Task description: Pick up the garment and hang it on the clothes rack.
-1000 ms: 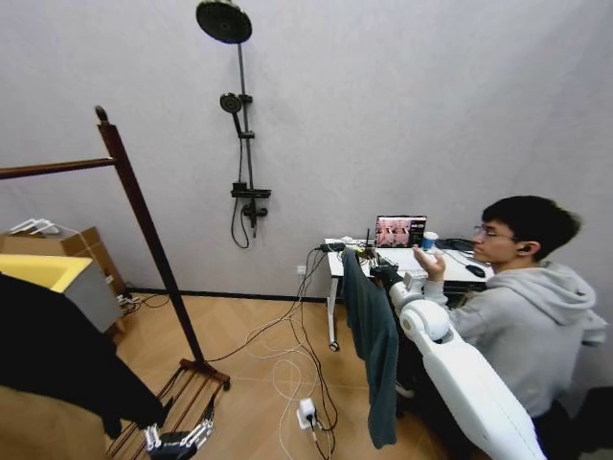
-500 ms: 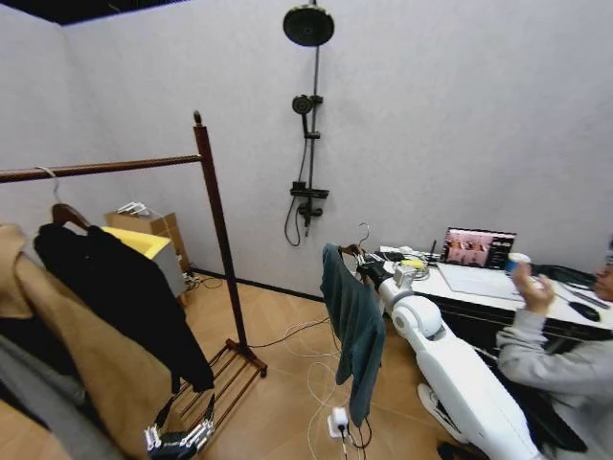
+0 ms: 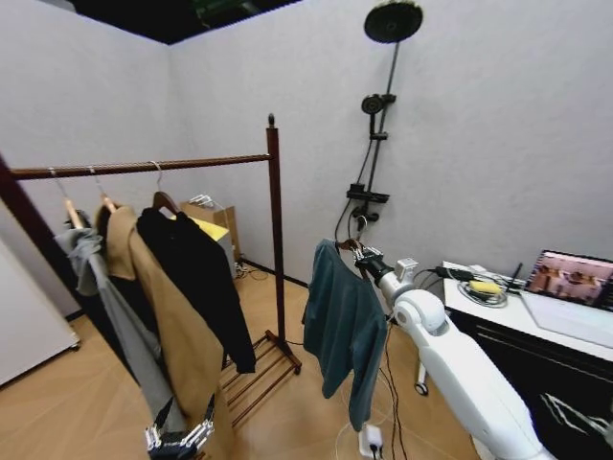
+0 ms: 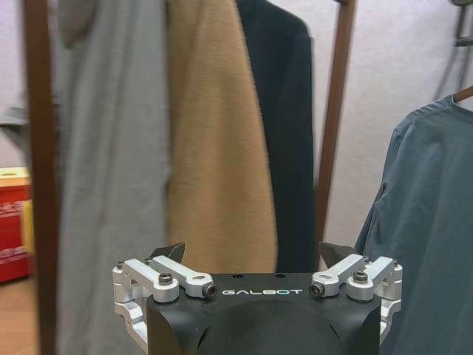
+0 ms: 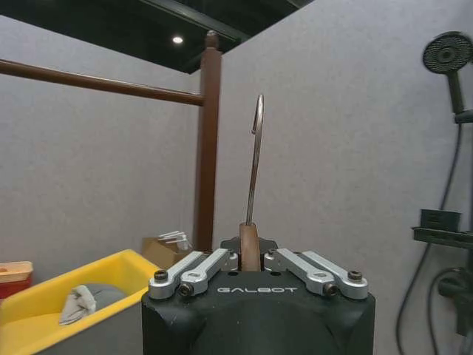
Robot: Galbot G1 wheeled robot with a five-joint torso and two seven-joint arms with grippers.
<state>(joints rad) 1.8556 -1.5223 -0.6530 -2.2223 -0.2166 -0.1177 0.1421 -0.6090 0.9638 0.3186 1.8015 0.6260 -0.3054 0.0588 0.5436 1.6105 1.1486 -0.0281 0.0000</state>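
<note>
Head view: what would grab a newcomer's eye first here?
The teal garment hanging mid-room from a hanger that the right gripper is shut on, out ahead of the robot. To its left stands the clothes rack, its rail carrying a tan coat, a black garment and a grey sweatshirt.

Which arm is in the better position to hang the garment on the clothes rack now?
The right. The right gripper is shut on the hanger carrying the garment, near the clothes rack. The left gripper hangs low, open.
</note>
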